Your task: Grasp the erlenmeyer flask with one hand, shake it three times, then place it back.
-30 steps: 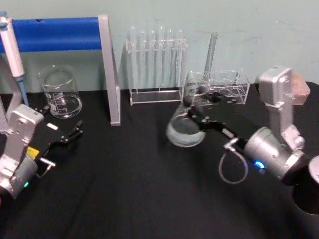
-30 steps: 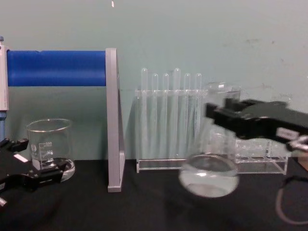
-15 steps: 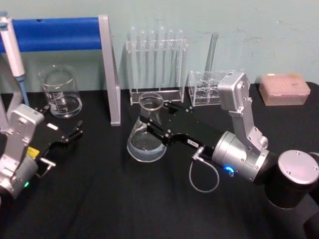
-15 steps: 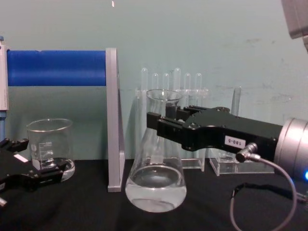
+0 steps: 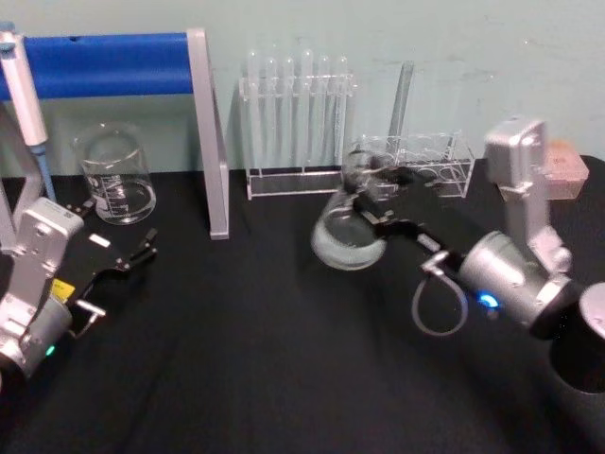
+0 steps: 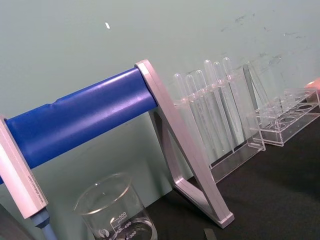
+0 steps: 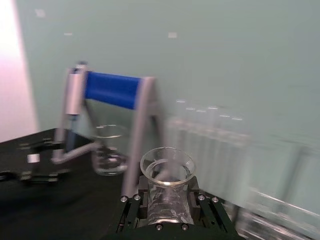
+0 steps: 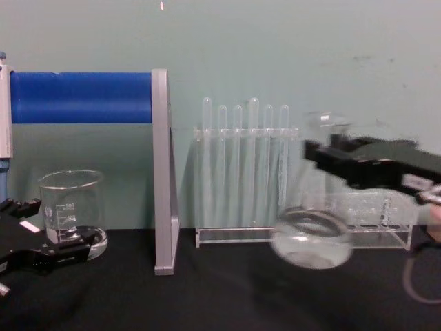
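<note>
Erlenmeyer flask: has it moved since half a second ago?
Yes. Held in the right end effector, the erlenmeyer flask has swung to the robot's right, from in front of the test tube rack's left end to around its right end.

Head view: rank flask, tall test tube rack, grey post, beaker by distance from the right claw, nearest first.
1. Erlenmeyer flask, gripped in the right claw.
2. Tall test tube rack, behind, to its left.
3. Grey post, farther left.
4. Beaker, far left, by the parked left claw.

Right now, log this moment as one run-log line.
right claw: shut on erlenmeyer flask neck | flask: tilted, near test tube rack | left claw: open, parked by beaker | place-back: not yet done
</note>
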Available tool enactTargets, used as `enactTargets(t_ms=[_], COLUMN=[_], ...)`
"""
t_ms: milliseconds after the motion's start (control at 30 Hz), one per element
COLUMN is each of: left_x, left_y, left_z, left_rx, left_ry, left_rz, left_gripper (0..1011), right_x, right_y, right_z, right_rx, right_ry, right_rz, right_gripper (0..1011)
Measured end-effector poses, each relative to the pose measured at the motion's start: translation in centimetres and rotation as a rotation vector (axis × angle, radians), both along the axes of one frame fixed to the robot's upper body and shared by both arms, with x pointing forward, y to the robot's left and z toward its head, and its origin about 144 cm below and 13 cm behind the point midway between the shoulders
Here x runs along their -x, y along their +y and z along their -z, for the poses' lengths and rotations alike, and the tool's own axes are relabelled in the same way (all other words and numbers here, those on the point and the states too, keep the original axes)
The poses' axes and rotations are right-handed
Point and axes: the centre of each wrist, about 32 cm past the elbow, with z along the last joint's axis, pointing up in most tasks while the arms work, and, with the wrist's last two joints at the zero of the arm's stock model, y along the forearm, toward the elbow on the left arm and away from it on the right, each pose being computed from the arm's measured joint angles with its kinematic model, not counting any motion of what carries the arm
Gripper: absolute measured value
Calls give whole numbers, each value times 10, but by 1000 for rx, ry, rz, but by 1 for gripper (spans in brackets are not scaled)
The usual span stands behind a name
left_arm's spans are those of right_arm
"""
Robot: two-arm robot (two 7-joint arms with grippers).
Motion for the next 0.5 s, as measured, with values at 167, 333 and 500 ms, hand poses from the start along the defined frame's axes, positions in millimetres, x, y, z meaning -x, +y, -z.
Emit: enactTargets(t_ms=[167,333,500], left_x=[0,0,0], left_y=[0,0,0], left_z=[0,0,0], left_rx=[0,0,0], left_ry=[0,0,0], left_rz=[0,0,0], left_gripper=[1001,1001,1001], right_x=[10,20,30], right_y=[-26,-45,-61], right_z=[0,0,0], right_rx=[-7,-6,-6], right_ry=[-5,-6,-5], right_rz=[140,242,331], right_gripper=[452,452,452])
